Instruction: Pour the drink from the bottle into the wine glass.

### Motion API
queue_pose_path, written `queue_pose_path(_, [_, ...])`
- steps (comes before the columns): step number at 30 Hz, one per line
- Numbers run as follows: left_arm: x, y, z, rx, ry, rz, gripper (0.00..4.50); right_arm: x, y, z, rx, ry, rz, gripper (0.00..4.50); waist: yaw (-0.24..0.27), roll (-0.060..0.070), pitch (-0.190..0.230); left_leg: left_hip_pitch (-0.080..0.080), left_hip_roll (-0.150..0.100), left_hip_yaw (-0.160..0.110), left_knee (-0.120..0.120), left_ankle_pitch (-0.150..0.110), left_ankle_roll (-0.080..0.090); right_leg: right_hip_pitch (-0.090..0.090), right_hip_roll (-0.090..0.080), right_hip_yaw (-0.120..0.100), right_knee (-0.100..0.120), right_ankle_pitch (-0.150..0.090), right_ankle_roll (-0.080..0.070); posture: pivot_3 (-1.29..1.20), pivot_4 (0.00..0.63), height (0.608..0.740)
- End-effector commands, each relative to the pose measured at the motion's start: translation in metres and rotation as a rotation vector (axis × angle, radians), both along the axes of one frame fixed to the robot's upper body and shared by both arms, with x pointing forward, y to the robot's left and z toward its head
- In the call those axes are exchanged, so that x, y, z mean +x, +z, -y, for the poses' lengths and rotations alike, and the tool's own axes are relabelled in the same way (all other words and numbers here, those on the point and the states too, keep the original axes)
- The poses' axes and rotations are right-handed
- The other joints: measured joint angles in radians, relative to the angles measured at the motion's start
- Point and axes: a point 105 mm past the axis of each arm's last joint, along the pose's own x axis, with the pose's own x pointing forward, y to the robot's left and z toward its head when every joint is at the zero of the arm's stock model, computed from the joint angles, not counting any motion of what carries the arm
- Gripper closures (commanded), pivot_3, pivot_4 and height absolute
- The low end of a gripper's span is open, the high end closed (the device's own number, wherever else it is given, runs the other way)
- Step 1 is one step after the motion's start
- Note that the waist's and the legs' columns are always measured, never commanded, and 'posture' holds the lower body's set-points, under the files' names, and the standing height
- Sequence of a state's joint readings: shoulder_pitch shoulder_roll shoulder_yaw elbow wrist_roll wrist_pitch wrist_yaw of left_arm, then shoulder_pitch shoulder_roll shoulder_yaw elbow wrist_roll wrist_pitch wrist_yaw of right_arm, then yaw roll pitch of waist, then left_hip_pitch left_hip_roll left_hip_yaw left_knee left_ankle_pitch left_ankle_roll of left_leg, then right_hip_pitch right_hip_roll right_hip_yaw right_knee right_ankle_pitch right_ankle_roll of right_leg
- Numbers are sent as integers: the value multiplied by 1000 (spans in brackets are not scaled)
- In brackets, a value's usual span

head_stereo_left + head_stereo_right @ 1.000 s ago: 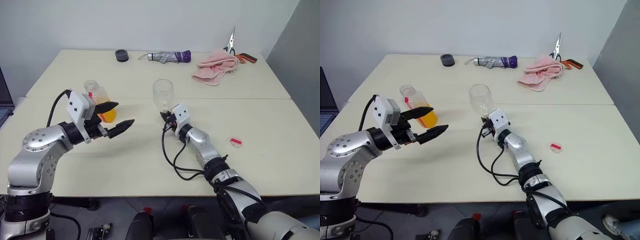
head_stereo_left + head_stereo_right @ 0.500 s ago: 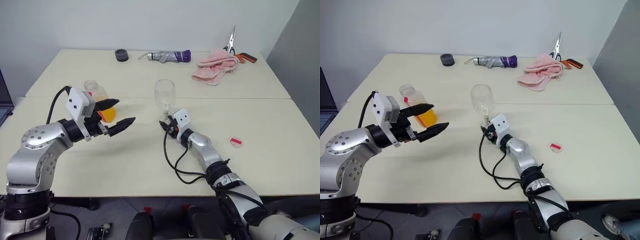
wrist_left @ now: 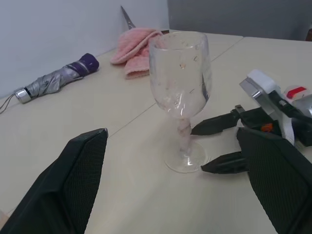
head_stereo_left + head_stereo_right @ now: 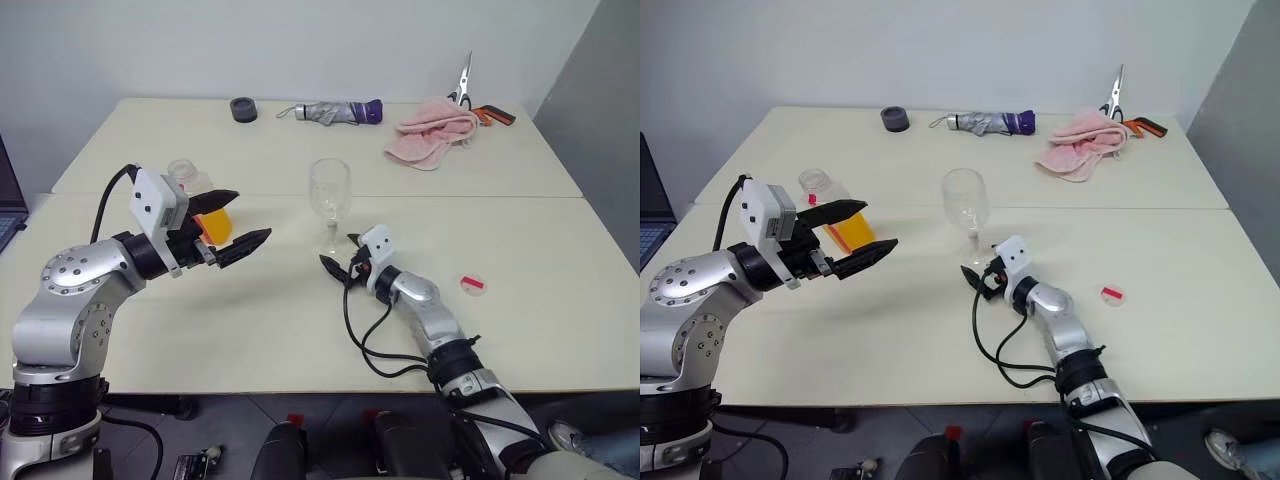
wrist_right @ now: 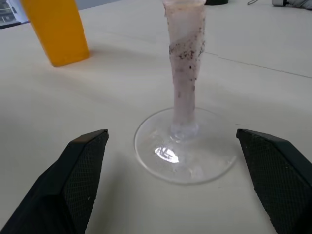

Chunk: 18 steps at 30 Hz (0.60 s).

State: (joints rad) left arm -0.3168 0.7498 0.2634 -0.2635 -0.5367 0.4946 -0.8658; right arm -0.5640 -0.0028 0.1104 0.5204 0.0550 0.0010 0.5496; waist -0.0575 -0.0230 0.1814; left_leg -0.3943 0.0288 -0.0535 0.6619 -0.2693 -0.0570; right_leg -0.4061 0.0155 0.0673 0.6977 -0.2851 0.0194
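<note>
Now, here is what sits where.
Wine glass: the wine glass [image 4: 330, 203] stands upright near the middle of the tabletop [image 4: 520, 310]. It looks empty.
Bottle: the bottle [image 4: 197, 198] stands toward the left edge of the tabletop, well apart from the glass. It has no cap on.
Drink: the orange drink [image 4: 212, 226] fills the lower part of the bottle.
Right claw: the right claw [image 4: 340, 254] lies low, just in front of the glass foot. Its fingers are spread wide and hold nothing.
Left claw: the left claw [image 4: 232, 222] hangs in the air just beside the bottle. It is spread wide, with nothing in it.
Far edge: a folded umbrella [image 4: 330, 112], a pink towel [image 4: 432, 133], scissors [image 4: 470, 95] and a dark round thing [image 4: 243, 109].
Right side: a small red and white cap [image 4: 472, 284].
</note>
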Motion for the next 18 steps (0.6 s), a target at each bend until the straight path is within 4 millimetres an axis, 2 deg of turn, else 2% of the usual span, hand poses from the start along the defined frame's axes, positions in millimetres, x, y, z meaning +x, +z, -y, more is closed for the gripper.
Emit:
queue_pose_path(1, [-5, 10, -1, -4, -9, 45, 0, -5, 24, -1, 27, 24, 62, 9, 0, 0, 0, 0, 0, 0, 0, 0, 0, 0, 0, 0, 0, 0, 0, 0, 150, 740])
queue_pose_path(6, [-5, 9, -2, -11, -3, 46, 0, -14, 25, 9, -4, 48, 60, 9, 0, 0, 0, 0, 0, 0, 0, 0, 0, 0, 0, 0, 0, 0, 0, 0, 150, 740])
queue_pose_path(11, [-8, 2, -6, -37, 18, 26, 0, -38, 24, 21, -50, 156, 50, 9, 1, 0, 0, 0, 0, 0, 0, 0, 0, 0, 0, 0, -1, 0, 0, 0, 150, 740])
queue_pose_path(14, [-10, -15, -14, -44, 72, -19, 0, -62, 31, 25, -69, 275, 58, 9, 1, 0, 0, -1, 0, 0, 0, 0, 0, 0, 0, 0, -1, 0, 0, 0, 150, 740])
queue_pose_path(18, [-15, -53, -28, -14, 161, -106, 0, -85, 42, 31, -100, 379, 56, 9, 0, 0, 0, 0, 0, 0, 0, 0, 0, 0, 0, 1, -1, 0, 0, 0, 150, 740])
